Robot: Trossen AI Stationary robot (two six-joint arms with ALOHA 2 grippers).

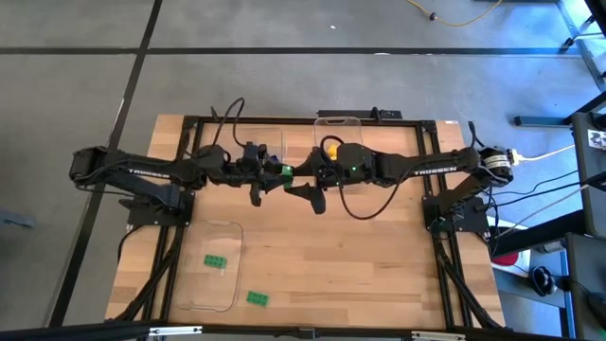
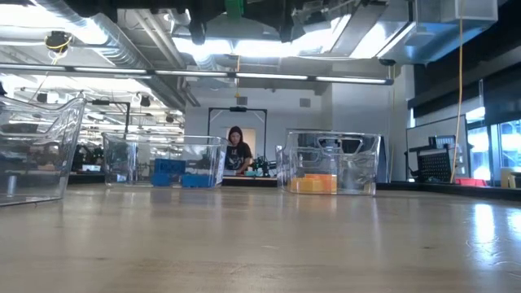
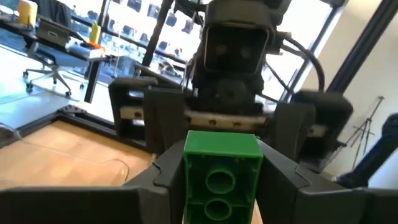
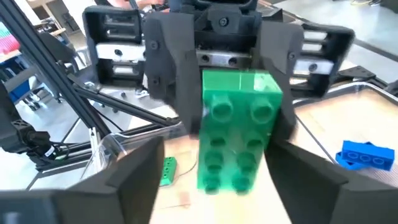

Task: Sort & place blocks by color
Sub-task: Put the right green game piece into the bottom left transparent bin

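- Both arms meet above the middle of the table [image 1: 312,256], raised well off the surface; the low view shows only their undersides at the top edge.
- A green brick [image 1: 287,171] sits between the two grippers, which face each other nose to nose. This looks like a mid-air handover.
- Left gripper [image 3: 222,177]: its own wrist view shows the green brick [image 3: 222,171] between its fingers, hollow underside toward the camera, both fingers pressed against the brick's sides. Pinching it.
- Right gripper [image 4: 214,171]: its dark fingers stand apart on either side of the brick, with visible gaps. Spread, no longer gripping, as far as I can judge.
- In the right wrist view the brick [image 4: 236,127] juts out from the left gripper's fingers, its free end toward the right gripper, which has just let go of it.
- Clear tray [image 1: 213,265] on the left arm's near side holds one green brick [image 1: 217,260]; another green brick [image 1: 257,298] lies on the table just outside that tray.
- At the table's far edge, a tray with blue bricks [image 2: 171,172] and a tray with yellow bricks [image 2: 314,183].
- Judgement: the held brick belongs with the green ones in the near tray.
- A person [image 2: 238,151] stands in the room far behind the table.
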